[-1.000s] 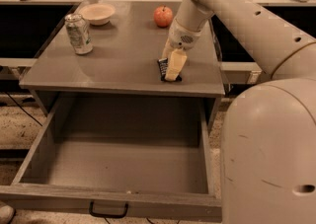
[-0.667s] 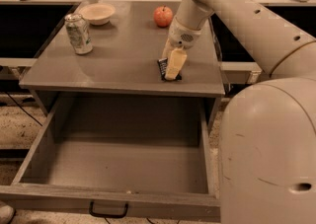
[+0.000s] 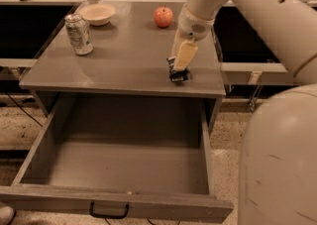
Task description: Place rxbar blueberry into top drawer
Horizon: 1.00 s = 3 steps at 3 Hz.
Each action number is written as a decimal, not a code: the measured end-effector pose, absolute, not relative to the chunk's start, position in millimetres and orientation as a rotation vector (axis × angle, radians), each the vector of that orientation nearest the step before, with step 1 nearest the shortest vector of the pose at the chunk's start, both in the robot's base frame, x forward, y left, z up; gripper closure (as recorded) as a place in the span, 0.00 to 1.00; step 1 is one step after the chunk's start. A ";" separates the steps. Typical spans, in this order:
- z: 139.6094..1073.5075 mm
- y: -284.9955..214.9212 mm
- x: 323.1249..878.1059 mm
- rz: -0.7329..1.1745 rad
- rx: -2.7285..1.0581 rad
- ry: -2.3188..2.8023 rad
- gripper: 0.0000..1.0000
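Grey metal cabinet top [image 3: 124, 63] in front of us, and the action sits at its near right corner. The gripper [image 3: 178, 68] is down low there, pointing at the surface. It hangs from the cream-coloured arm [image 3: 247, 1] that sweeps in from the upper right. Its pale fingers [image 3: 184, 55] are closed on the snack bar [image 3: 181, 76], pinching it from above. The dark wrapper peeks out below and to the left of the front finger, with a little pale print just visible. The bar is turned up on edge rather than lying flat. Its lower end is right at the cabinet top, close to the front lip. Whether it touches the surface or sits a hair above, I can't tell.

Below that, the drawer [image 3: 163, 208] is pulled wide open toward us, a shallow grey tray with bare walls and floor. Its small black handle [image 3: 109, 212] loops at the middle of the front panel. The bar is above the cabinet top, not over the drawer opening.

Further back on the top, a drinks can [image 3: 79, 34] stands upright at the left. A pale bowl [image 3: 98, 14] sits just behind it. A red apple [image 3: 163, 17] rests toward the back, behind and left of the gripper, well apart from the bar. The robot's big rounded body [image 3: 282, 159] fills the lower right.
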<state>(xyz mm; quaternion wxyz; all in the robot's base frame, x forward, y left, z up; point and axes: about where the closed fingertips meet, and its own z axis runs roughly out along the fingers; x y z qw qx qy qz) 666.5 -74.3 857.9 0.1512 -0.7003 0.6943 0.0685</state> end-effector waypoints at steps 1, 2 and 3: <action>906.5 -86.2 646.9 0.112 -1.995 1.943 1.00; 949.1 -96.3 624.4 0.021 -1.980 1.885 1.00; 985.6 -103.9 601.1 -0.034 -1.969 1.825 1.00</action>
